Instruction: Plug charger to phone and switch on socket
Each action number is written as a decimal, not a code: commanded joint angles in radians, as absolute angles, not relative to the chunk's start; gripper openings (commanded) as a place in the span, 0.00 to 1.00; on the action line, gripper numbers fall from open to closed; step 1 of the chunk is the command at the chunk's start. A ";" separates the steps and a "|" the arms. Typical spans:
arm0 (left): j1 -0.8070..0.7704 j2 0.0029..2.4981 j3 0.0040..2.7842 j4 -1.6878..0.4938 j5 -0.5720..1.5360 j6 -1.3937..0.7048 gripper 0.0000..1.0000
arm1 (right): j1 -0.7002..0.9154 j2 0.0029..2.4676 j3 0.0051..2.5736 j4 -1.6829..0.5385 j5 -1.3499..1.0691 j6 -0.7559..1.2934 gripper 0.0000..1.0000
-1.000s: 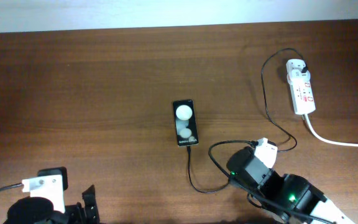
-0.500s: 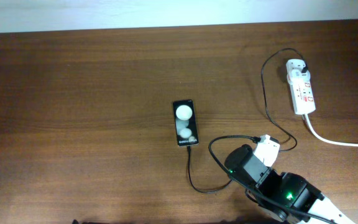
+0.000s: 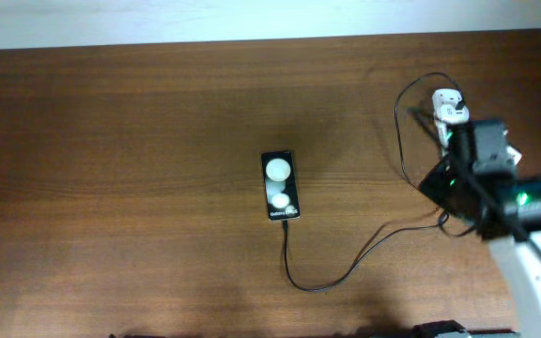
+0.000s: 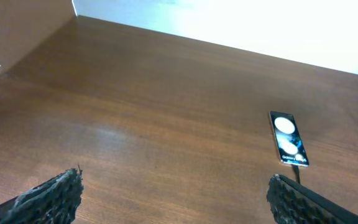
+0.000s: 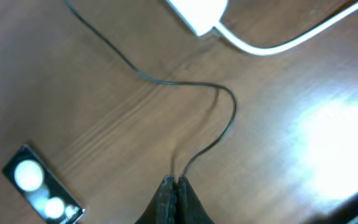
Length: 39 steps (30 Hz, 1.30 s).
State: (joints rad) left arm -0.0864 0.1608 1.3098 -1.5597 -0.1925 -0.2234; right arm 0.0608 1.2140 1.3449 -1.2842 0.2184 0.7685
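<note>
The black phone (image 3: 280, 185) lies flat mid-table, white discs up; it also shows in the left wrist view (image 4: 288, 138) and the right wrist view (image 5: 42, 190). The thin black charger cable (image 3: 346, 272) runs from the phone's near end in a loop to the right and up to its plug at the socket's far end (image 3: 447, 99). My right arm covers most of the white socket. My right gripper (image 5: 176, 186) is shut, hovering above the cable (image 5: 225, 118), with the socket's end (image 5: 197, 12) beyond it. My left gripper (image 4: 176, 199) is open and empty, well left of the phone.
The socket's thick white cord (image 5: 278, 40) leads off to the right. The table's back edge meets a pale wall (image 3: 252, 19). The left arm is out of the overhead view. Bare wood lies left of the phone.
My right arm has swung from the front, near the cable loop, to the back right over the socket. The cable loop lies as it did before. The left arm has left the overhead view.
</note>
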 commanded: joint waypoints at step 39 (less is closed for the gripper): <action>-0.069 0.007 1.311 -1.546 -0.258 -0.211 0.99 | -0.355 2.365 2.054 -1.032 0.014 0.558 0.04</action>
State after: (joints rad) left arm -0.0761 0.0090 1.3125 -1.5486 -0.2443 -0.2237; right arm -0.3511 2.3512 2.0361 -1.0569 0.0170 0.5495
